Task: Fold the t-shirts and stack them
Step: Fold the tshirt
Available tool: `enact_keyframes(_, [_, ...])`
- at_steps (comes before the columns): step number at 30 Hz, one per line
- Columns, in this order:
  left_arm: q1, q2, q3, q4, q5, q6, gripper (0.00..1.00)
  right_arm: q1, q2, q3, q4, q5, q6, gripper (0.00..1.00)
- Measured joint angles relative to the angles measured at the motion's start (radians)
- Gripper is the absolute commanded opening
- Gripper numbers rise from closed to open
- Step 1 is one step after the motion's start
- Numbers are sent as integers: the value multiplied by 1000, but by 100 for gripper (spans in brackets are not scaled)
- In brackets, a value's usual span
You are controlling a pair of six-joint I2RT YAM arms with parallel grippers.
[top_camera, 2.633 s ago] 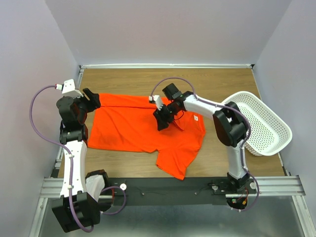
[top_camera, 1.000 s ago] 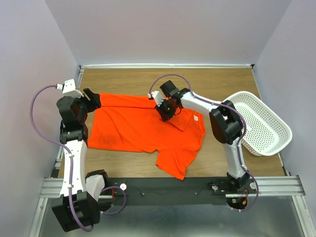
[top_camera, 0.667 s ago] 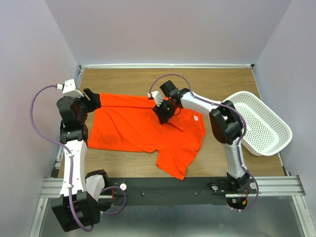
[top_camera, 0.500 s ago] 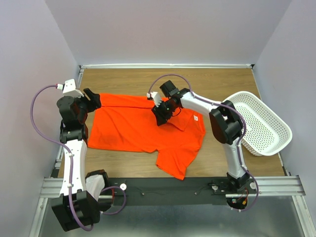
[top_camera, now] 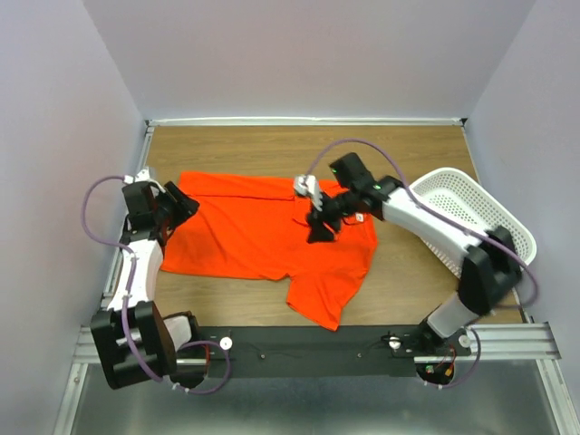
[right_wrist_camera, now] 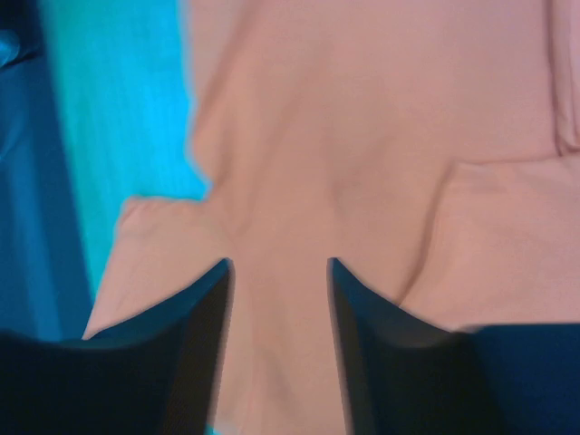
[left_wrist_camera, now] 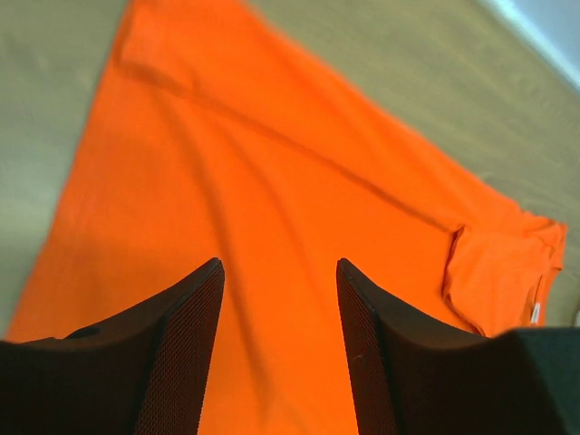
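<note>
The left gripper (left_wrist_camera: 279, 272) stands open, its two dark fingers (left_wrist_camera: 177, 349) apart with nothing between them but flat cloth lying below. In the overhead view it sits at the left edge of the t-shirt (top_camera: 245, 236), toward the upper left corner of the cloth. The right gripper (right_wrist_camera: 276, 267) is also open – its fingers spread over the cloth and closed on nothing – and from above it hangs over the upper right part of the t-shirt, a little right of the frame's middle. The right wrist view is blurred and its colours are off, so finer detail there cannot be told. The orange t-shirt lies partly folded on the wooden table (top_camera: 236, 149) in the centre of the frame, with one flap reaching down toward the lower middle. At the right edge of the frame, well apart from the cloth, stands a white perforated basket (top_camera: 489, 227) – tilted, with the right arm crossing in front of its near rim.
</note>
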Motion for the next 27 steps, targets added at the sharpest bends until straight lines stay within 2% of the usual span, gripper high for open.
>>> enact_keyframes(2, [3,32,-25,-58,2,-51,61,0,-157,-137,17,-61,-106,73])
enact_keyframes(3, [3,39,-30,-104,1,-74,63,0,-216,-196,16,-94,-162,84])
enact_keyframes(5, [4,37,-29,-163,-2,-101,66,2,-317,-322,11,-150,-285,88])
enact_keyframes(6, [4,34,-27,-175,-3,-106,66,5,-371,-409,5,-167,-357,88])
enact_keyframes(9, [5,12,-25,-224,-11,-112,69,12,-414,-523,-21,-174,-483,88])
enact_keyframes(12, [7,-13,-29,-264,-26,-112,70,13,-435,-564,-29,-174,-567,87])
enact_keyframes(14, [8,-20,-42,-284,-34,-127,70,15,-475,-581,-31,-175,-617,81])
enact_keyframes(16, [11,-19,-64,-304,-47,-148,69,23,-502,-582,-29,-177,-639,75])
enact_keyframes(17, [12,-16,-77,-315,-53,-159,69,28,-506,-582,-29,-179,-646,69])
enact_keyframes(27, [18,-13,-117,-461,-272,-319,65,61,-496,-582,-13,-181,-636,66])
